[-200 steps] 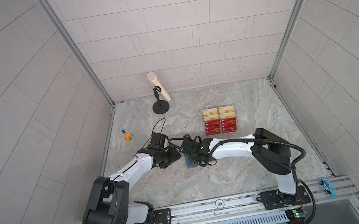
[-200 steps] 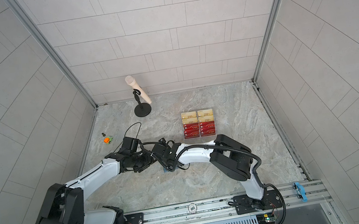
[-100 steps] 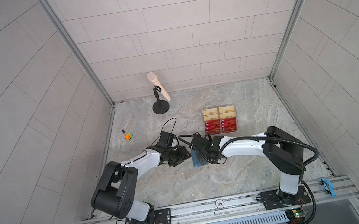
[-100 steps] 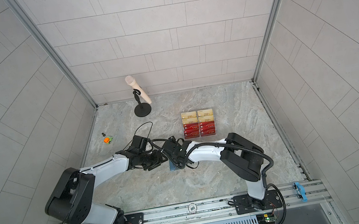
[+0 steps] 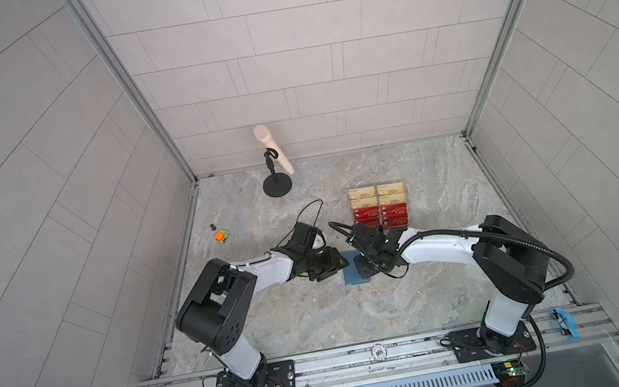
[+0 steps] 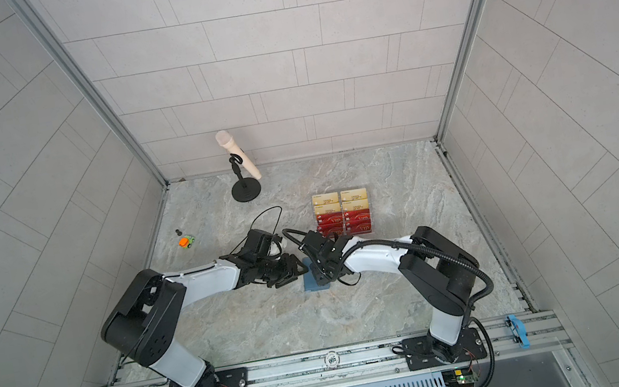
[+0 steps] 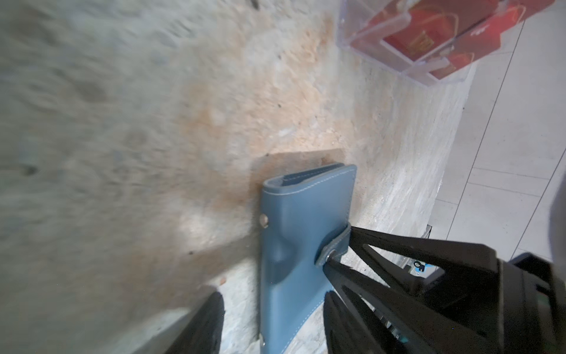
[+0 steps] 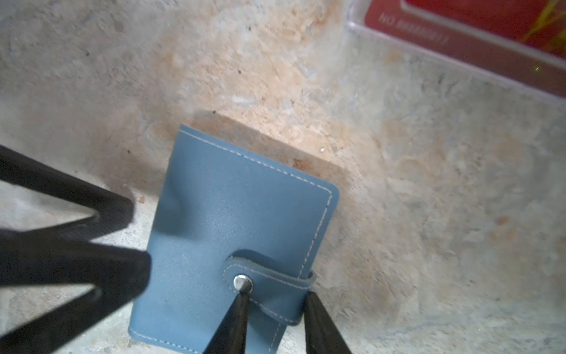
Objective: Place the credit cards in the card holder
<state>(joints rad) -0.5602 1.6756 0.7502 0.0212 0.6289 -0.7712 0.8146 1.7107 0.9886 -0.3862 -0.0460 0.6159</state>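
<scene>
Right end effector (image 8: 275, 297): narrowing around snap tab (image 8: 269, 277) of card holder (image 8: 232, 208); grip unclear.
Left end effector (image 7: 272, 295): open, empty.
Next: unsnapping.

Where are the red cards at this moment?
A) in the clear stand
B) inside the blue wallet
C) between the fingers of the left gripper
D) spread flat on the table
A: the red cards all sit in the clear stand, and the wallet is closed.
</scene>
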